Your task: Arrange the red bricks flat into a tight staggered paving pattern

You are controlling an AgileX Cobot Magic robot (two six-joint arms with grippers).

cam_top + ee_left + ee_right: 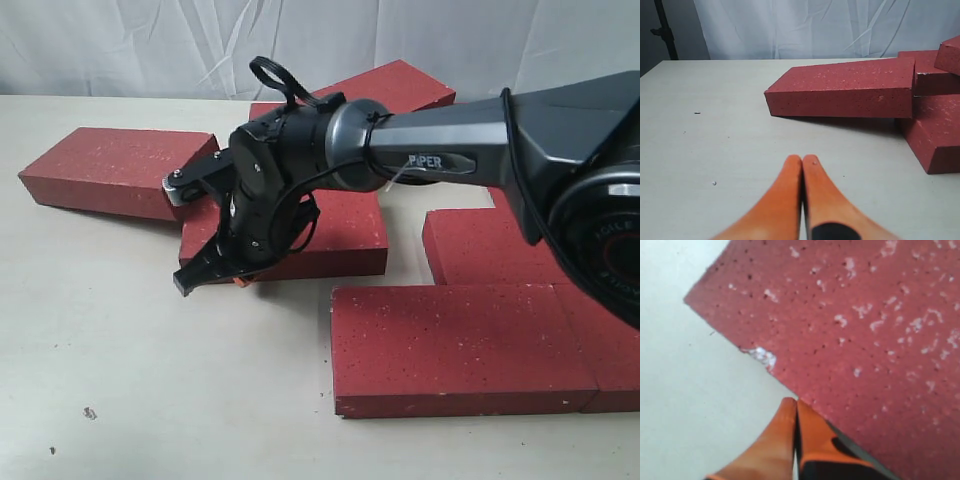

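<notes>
1. Done so far, by my reading: the dark-red, white-flecked rectangular paving bricks [480, 245] on the right side of the pale tabletop [150, 390] lie flat. The front brick [450, 345] butts its right-hand neighbour [612, 345] w/ a thin seam, and the row behind sits offset. That bit looks like the start of the staggered pattern.
2. Centre brick [340, 240] is flat but apart from the laid group, w/ a strip of bare table between. Needs closing up.
3. Left brick [110, 165] isn't flat. In the left wrist view it [840, 92] is tilted, one end propped on a neighbouring brick. Must come down and slide in.
4. Back brick [395, 85] sits askew, partly hidden behind my arm. Can't tell what it rests on.
5. My right gripper [192, 280] reaches across the middle, fingers pressed together w/ nothing between them, tips at the centre brick's near-left edge [865, 340], right by a chipped spot. Prob. set for a nudge.
6. My left gripper [802, 161] is also closed on nothing, over bare table, near the tilted brick but clear of it.
7. Approx. over half placed. Three loose ones left in view.
</notes>
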